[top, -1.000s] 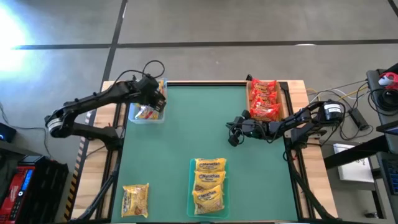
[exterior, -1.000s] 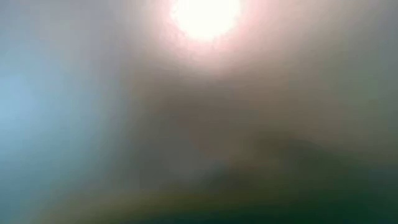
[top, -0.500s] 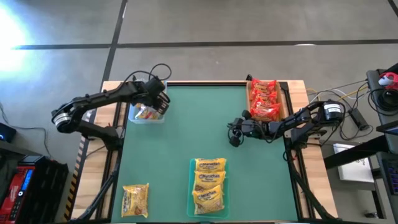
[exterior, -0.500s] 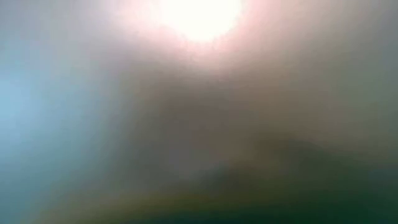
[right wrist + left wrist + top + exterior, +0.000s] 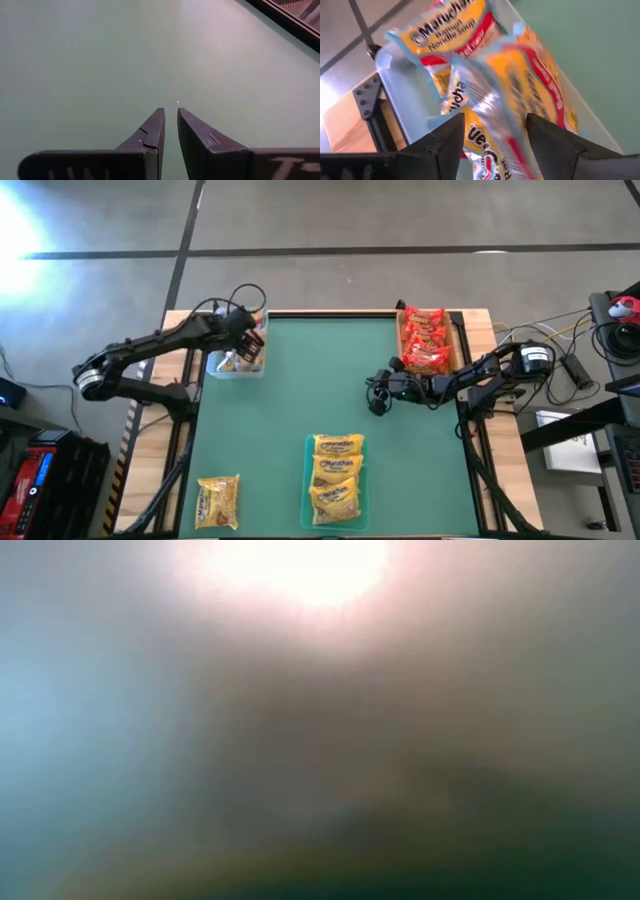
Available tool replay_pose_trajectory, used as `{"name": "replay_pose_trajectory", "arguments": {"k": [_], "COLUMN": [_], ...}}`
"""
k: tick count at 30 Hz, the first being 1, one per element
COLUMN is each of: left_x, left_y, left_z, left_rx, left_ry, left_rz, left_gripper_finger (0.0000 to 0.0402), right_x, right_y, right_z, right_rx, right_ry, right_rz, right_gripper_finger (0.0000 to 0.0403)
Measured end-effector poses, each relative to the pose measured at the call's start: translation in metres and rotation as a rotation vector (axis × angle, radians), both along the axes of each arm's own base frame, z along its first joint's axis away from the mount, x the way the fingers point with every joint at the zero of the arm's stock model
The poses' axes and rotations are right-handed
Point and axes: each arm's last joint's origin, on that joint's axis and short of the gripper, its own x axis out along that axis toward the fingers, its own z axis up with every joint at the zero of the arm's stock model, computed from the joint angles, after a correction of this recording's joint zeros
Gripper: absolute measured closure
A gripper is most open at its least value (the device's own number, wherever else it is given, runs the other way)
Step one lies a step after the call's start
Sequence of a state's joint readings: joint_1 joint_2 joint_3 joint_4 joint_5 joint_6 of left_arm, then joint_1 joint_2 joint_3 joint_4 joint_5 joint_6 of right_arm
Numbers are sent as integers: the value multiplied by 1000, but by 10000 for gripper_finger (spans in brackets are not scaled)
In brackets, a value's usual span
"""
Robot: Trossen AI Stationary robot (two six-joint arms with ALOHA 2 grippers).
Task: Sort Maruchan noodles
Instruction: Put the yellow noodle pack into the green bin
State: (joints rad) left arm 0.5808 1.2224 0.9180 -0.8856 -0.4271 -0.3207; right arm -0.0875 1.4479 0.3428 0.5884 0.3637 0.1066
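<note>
We see our left fingers [image 5: 492, 142] spread apart over the clear plastic tray [image 5: 217, 367] at the far left corner of the green bench [image 5: 300, 390]. The crinkly orange-and-white noodle packets [image 5: 485, 75] lie in that tray, with yellow and red labels. Shiny red packets [image 5: 424, 339] fill the tan tray at the far right. Yellow packets [image 5: 337, 477] lie stacked at the near edge, and one yellow packet [image 5: 218, 501] lies alone nearby. Our right fingers [image 5: 170, 127] rest almost pressed together, holding nothing, over bare bench.
</note>
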Motion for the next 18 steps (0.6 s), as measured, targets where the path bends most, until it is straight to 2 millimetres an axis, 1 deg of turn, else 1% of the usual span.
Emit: {"name": "replay_pose_trajectory", "arguments": {"k": [5, 7, 9, 13, 15, 18], "left_x": [-14, -19, -19, -10, -2, 11], "left_y": [-11, -19, -30, -61, -80, -115], "left_z": [19, 25, 30, 38, 40, 40], "left_rx": [46, 8, -68, -197, -236, -307], "left_ry": [-93, -159, -253, -423, -475, -523], "left_rz": [21, 16, -22, -134, -180, -248], "left_gripper_finger": [203, 203, 203, 203, 203, 203], "right_x": [0, 0, 0, 0, 0, 0], "right_y": [0, 0, 0, 0, 0, 0], "right_z": [0, 0, 0, 0, 0, 0], "right_rx": [-2, -2, -2, -2, -2, -2], "right_ry": [1, 1, 1, 1, 1, 0], "right_rz": [1, 1, 1, 1, 1, 1], "right_gripper_finger": [360, 360, 360, 360, 360, 360]}}
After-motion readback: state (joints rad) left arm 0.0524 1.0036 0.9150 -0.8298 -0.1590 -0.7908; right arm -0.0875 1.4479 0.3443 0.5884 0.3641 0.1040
